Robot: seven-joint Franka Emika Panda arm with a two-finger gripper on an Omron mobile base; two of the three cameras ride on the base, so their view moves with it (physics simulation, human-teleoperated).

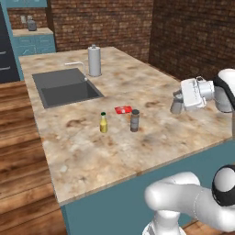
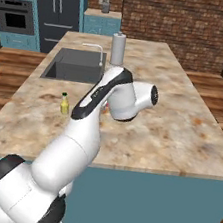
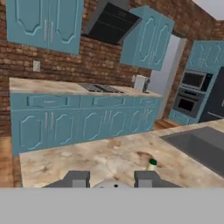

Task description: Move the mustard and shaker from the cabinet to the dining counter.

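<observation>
**Carrying the shaker in over the counter**

Holding the small silvery shaker [image 1: 176,102] clenched between its fingers, the gripper [image 1: 178,102] hangs above the right side of the counter [image 1: 137,151], well apart from the group of things near the middle. The shaker stands roughly upright in the grasp, its rounded top up; in the hand view its pale dome [image 3: 114,184] shows between the two dark fingertips [image 3: 77,178]. Whether its base touches the stone or hovers just above it cannot be told from these views.

The mustard [image 1: 104,123] already stands upright on the counter, in front of the sink [image 1: 64,87] and just left of a flat red packet [image 1: 123,109] and a taller dark shaker [image 1: 134,120]. In the right base view the mustard [image 2: 64,103] sits just left of the arm. A tall steel cylinder [image 1: 94,60] stands by the faucet behind the sink.

So one half of the task looks done and the other is in hand. What the next move turns on is plain: bare stone lies straight below the gripper, and the shaker's long axis is vertical, so a short straight descent should set it down flat. The mustard and its neighbours lie off to the arm's left, far enough that a release here should not disturb them. A tilt on letting go could tip so short a piece.
</observation>
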